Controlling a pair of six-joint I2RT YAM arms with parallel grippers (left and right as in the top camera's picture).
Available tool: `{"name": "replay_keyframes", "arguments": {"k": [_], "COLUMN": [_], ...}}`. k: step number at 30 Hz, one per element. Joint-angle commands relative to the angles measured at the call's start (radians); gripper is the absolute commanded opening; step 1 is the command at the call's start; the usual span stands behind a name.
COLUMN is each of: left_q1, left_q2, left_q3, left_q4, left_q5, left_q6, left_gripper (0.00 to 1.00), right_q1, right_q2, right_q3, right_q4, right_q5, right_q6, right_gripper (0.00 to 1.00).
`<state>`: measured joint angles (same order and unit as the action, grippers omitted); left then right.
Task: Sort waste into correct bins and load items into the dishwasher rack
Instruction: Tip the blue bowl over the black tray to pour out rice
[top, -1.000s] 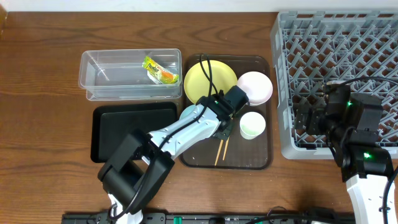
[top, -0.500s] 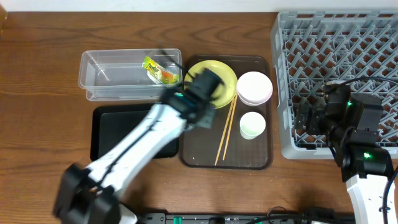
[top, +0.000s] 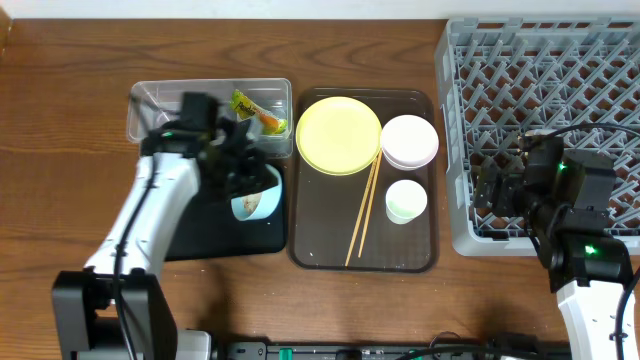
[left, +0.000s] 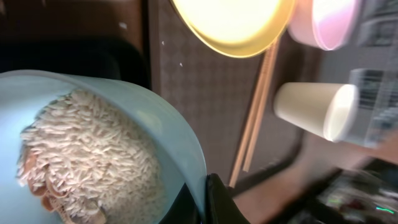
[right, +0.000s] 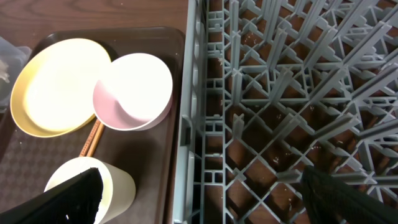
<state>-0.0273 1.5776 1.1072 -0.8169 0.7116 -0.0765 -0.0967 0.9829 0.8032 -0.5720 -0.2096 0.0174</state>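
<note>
- Rice (left: 81, 162) is sitting heaped in the light blue bowl (top: 255, 200), which is hanging tilted just left of the brown tray (top: 320, 245), above the shallow black tub (top: 180, 235).
- Left gripper (top: 240, 178) is clamping the bowl by its rim. In the wrist view one dark finger (left: 216, 200) is pressing against the rim's outer side.
- Wrapper (top: 258, 112), green, yellow and orange, is lying in the clear tub (top: 180, 125), which is sitting left of the tray's far corner.
- Yellow plate (top: 338, 135) is lying on the tray's far left part, with the pink bowl (top: 410, 142) sitting just beside it on the far right part.
- White cup (top: 405, 200) is standing upright on the tray's right side, nearer than the pink bowl.
- Chopsticks (top: 362, 215) are lying side by side on the tray, slanting from beside the plate toward the tray's near edge.
- Grey rack (top: 560, 60) is sitting just right of the tray.
- Right gripper (top: 487, 195) is hovering over the rack's edge nearest the tray, its fingers spread wide and holding nothing.
</note>
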Motion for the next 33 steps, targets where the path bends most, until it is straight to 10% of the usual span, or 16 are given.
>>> {"name": "replay_keyframes", "arguments": {"k": [1, 16, 33], "left_q1": [0.115, 0.425, 0.459], "left_q2": [0.013, 0.226, 0.265], "left_q3": [-0.065, -0.219, -0.219], "left_q4": [0.010, 0.018, 0.011], "left_q5": [0.290, 0.861, 0.861], "left_q6": [0.136, 0.250, -0.225], "left_gripper": [0.06, 0.06, 0.06], "right_q1": [0.010, 0.010, 0.010], "right_q2": [-0.003, -0.003, -0.003], "right_q3": [0.019, 0.019, 0.019], "right_q4": [0.000, -0.003, -0.008], "right_q5": [-0.005, -0.006, -0.005], "right_q6": [-0.011, -0.011, -0.011], "right_gripper": [0.99, 0.99, 0.99]}}
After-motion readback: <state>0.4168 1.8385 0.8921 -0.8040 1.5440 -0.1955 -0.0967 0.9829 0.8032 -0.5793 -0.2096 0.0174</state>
